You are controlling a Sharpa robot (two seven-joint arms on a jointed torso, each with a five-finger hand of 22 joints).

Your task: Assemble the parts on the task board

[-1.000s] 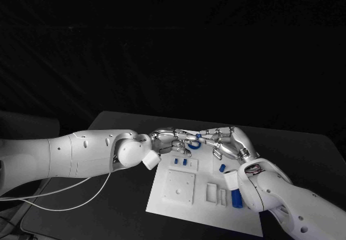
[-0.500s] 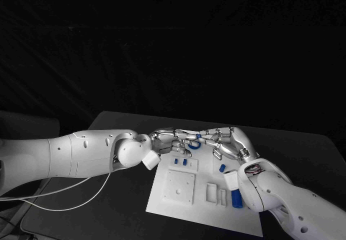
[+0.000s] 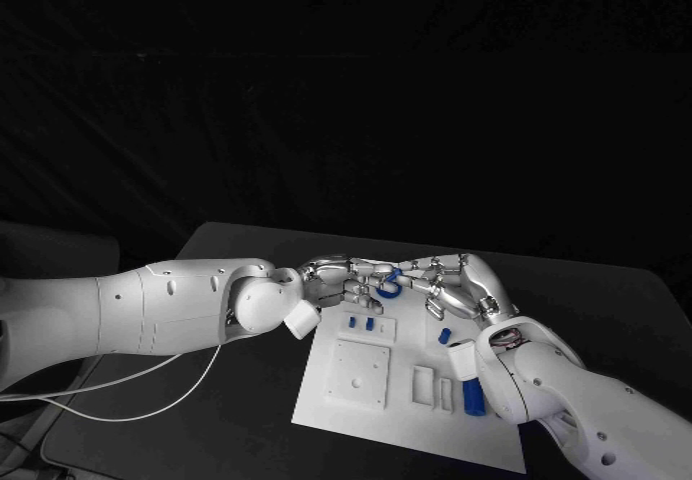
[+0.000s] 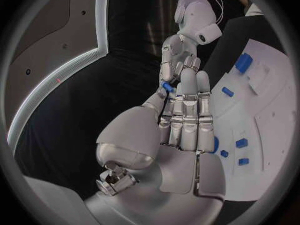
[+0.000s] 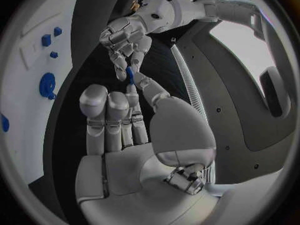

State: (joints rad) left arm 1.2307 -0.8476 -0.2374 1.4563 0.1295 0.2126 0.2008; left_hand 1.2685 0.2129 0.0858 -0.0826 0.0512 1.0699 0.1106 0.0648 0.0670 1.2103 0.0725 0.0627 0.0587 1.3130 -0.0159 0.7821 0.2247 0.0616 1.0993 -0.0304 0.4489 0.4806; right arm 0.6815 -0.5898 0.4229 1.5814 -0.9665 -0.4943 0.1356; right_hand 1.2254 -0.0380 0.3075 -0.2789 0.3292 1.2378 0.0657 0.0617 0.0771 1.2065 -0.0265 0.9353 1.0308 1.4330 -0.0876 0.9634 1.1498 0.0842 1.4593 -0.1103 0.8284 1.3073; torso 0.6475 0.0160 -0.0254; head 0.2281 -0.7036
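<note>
— Two silver hands meet fingertip to fingertip above the far edge of the white rectangular task board. What sits between them?

— One small blue peg. The left hand and the right hand both pinch it between their fingertips; it also shows in the left wrist view. Its long axis runs roughly along the line of the fingers, but which end leads I cannot tell.

— Where is the blue ring-shaped part?

— At about 12 o'clock on the board, just beneath the joined fingers, beside the right hand's fingertips. Whether it touches them I cannot tell.

— Other parts?

— Small blue blocks lie near 11 o'clock. A short blue piece sits at 2 o'clock. A long blue bar, lengthwise toward the near edge, lies at 4 o'clock against the right forearm.

— Room to move?

— Bare black table spreads toward 2 o'clock; the near board edge at 6 o'clock is open.
</note>
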